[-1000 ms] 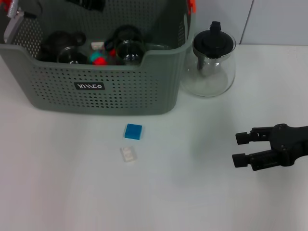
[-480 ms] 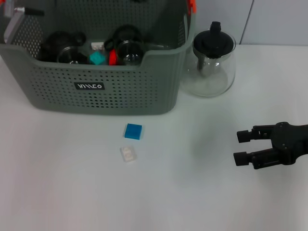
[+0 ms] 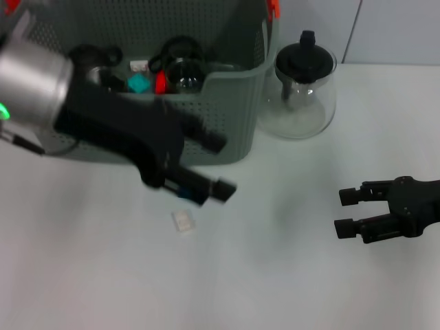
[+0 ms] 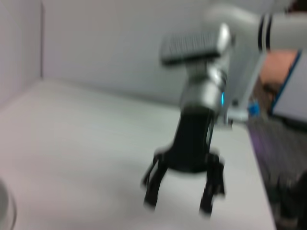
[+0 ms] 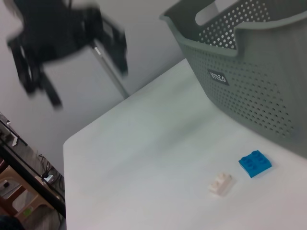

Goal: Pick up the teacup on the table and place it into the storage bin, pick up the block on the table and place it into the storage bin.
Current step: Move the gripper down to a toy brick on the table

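Observation:
The grey-green storage bin [image 3: 240, 41] stands at the back left of the white table [image 3: 275, 282]. A blue block [image 5: 254, 163] and a small white block [image 3: 182, 221] lie on the table in front of the bin [image 5: 249, 72]. My left gripper [image 3: 223, 166] hangs open, blurred, over the bin's front wall, and it covers the blue block in the head view. No teacup shows on the table; dark-rimmed glass cups [image 3: 180, 69] lie inside the bin. My right gripper [image 3: 342, 212] rests open and empty at the right, far from the blocks.
A glass teapot [image 3: 302, 89] with a black lid stands just right of the bin. Small teal and red pieces [image 3: 148, 82] lie among the cups in the bin. The left wrist view shows the right gripper [image 4: 178, 205] over bare table.
My left arm has swung from above the bin's far left corner down across its front wall, and now covers the blue block. The right gripper has stayed put.

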